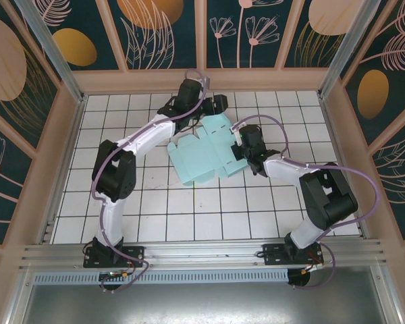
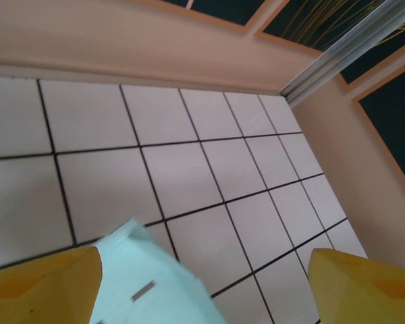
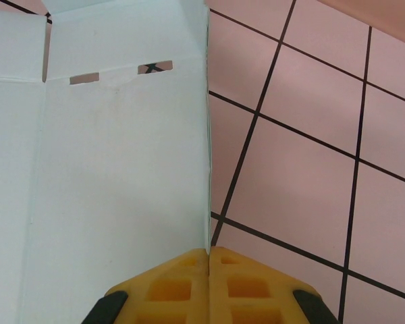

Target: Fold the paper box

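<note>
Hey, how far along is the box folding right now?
Little looks done: the paper box lies mostly flat, flaps spread. In hand: the right gripper is shut on its edge, and the open left gripper is empty, above its far end. Left to do: raising the walls and tucking flaps.

Bare tiled floor [image 1: 189, 216] along the near side, paper box [image 1: 202, 158] lying mid-table, wooden wall [image 1: 202, 79] beyond it.

left arm [image 1: 115, 177]: elbow stuck out left, forearm stretched way over to far side, wrist angled down. left hand [image 2: 204, 260]: jaws wide apart. right arm [image 1: 327, 196]: elbow bent out on right, forearm pointing in toward middle. right hand [image 3: 208, 266]: fingers squeezed together, pinching edge of paper box [image 3: 121, 169].
</note>
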Motion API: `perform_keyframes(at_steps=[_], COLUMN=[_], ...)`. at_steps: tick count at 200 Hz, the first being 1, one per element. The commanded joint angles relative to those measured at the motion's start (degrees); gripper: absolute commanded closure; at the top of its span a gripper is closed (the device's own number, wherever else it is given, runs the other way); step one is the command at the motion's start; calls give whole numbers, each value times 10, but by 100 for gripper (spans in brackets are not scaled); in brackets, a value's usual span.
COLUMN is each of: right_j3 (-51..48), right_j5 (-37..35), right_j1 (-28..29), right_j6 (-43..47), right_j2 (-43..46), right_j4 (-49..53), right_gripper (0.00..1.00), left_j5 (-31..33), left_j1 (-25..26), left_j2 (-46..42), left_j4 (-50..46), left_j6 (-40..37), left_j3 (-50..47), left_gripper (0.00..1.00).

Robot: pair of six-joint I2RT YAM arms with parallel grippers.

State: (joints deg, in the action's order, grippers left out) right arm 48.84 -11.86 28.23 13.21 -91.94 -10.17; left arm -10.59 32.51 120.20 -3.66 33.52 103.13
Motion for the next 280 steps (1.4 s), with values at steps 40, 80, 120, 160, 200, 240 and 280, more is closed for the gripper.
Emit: perform_keyframes(at_steps=[40,80,120,160,200,240,280], right_j3=[-5,-7,-9,-5,-8,-13,-5], right_j5=[17,-2,0,2,-13,-20,-14], right_j1=[4,10,11,12,12,12,13], right_j6=[9,16,22,21,20,20,23], right_j2=[16,15,20,16,23,26,18], right_j4=[-14,-17,-17,-14,-13,-16,-7], right_gripper=[100,100,100,100,100,100,100], left_j5=[-49,-59,-59,-68,-61,-69,-88], left_j1=[0,3,3,2,3,-4,-2], left_j2=[87,131,140,154,173,181,163], left_j4=[-49,-78,-79,-79,-77,-77,-75], left_j6=[-24,-22,-26,-26,-33,-30,-47], left_j3=[115,168,163,164,172,187,173], left_gripper=[27,26,23,22,16,7,23])
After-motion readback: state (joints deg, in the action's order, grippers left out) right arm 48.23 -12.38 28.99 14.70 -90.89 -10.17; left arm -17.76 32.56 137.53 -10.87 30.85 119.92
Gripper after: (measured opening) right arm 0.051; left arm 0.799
